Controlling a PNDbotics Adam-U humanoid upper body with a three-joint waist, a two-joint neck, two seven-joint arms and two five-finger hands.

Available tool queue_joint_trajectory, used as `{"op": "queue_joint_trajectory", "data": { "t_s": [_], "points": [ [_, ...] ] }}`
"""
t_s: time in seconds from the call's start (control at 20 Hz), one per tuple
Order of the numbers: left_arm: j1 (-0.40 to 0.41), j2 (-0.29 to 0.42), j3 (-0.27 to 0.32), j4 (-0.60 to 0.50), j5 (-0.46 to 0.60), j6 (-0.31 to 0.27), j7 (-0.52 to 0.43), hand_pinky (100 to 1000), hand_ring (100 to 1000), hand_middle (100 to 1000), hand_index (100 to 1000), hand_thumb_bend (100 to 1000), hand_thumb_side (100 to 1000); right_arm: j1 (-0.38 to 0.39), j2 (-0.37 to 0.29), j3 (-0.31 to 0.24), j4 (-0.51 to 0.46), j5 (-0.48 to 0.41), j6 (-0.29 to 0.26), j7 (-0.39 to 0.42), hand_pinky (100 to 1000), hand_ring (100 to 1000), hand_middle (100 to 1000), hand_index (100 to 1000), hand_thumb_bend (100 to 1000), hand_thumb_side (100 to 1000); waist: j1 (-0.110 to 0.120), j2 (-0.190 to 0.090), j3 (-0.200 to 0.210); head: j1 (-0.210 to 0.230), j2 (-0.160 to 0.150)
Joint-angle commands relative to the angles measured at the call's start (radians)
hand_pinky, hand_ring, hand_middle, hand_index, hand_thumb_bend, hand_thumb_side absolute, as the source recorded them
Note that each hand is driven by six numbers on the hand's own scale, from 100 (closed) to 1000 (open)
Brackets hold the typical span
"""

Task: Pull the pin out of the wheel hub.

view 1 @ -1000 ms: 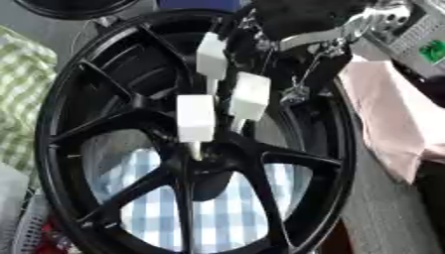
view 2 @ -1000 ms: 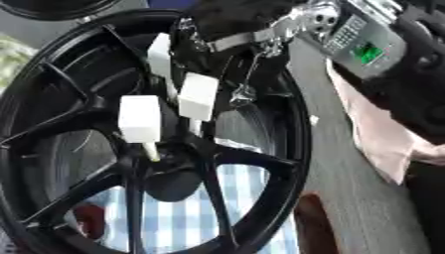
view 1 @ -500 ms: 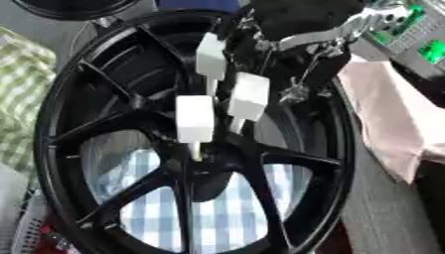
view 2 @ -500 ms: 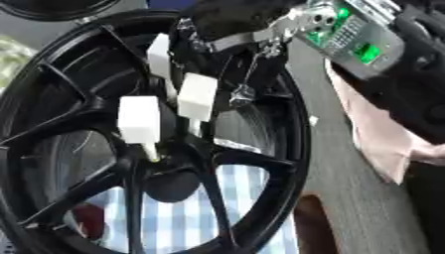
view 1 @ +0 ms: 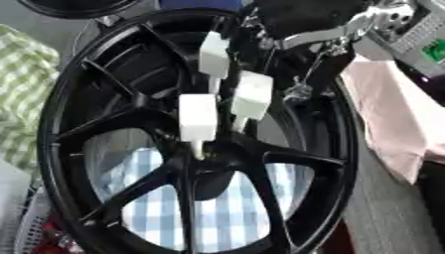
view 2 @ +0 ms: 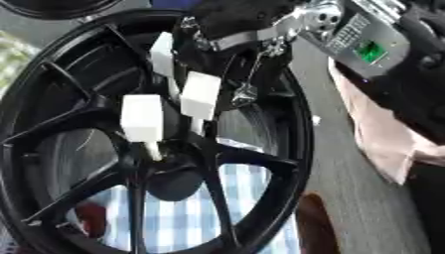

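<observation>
A black multi-spoke wheel hub (view 1: 104, 124) fills both views, lying on a blue-and-white checked cloth. My right hand (view 1: 252, 96) comes in from the upper right and reaches down over the spokes. White block-shaped pin heads stand on the hub, and the fingers are spread apart and straight. A thin pale stub (view 1: 199, 149) under the lowest head touches the hub just above the dark centre bore (view 1: 208, 181). That stub is part of the pin. My left hand does not show.
A green checked cloth (view 1: 22, 94) lies to the left and a pink cloth (view 1: 396, 124) to the right. A grey device with a green display (view 2: 369, 47) sits at the upper right. Another black rim (view 1: 74, 6) shows at the top left.
</observation>
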Motion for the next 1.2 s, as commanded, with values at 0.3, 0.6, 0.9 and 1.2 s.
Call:
{"op": "queue_joint_trajectory", "data": {
  "t_s": [0.3,0.6,0.9,1.2],
  "points": [
    [-0.003,0.016,0.011,-0.017,0.002,0.0,0.002,672,629,612,729,507,648,-0.004,-0.017,-0.008,-0.001,-0.007,-0.038,0.04,858,533,497,589,381,100,0.002,-0.011,0.001,0.0,0.004],
    [-0.002,0.015,0.012,-0.017,0.001,0.0,0.002,672,628,612,729,506,648,-0.005,-0.017,-0.008,0.0,-0.009,-0.037,0.041,858,533,497,588,381,100,0.003,-0.012,0.001,-0.003,0.001],
    [-0.003,0.015,0.012,-0.018,0.001,-0.001,0.002,672,627,612,729,507,647,-0.005,-0.018,-0.009,0.001,-0.009,-0.037,0.041,858,533,497,588,381,100,0.003,-0.013,0.001,-0.003,0.004],
    [-0.004,0.015,0.012,-0.018,0.001,-0.001,0.003,672,626,612,729,505,645,-0.005,-0.018,-0.009,0.003,-0.009,-0.037,0.04,858,533,496,588,381,100,0.003,-0.015,0.002,-0.005,0.005]
  ]
}}
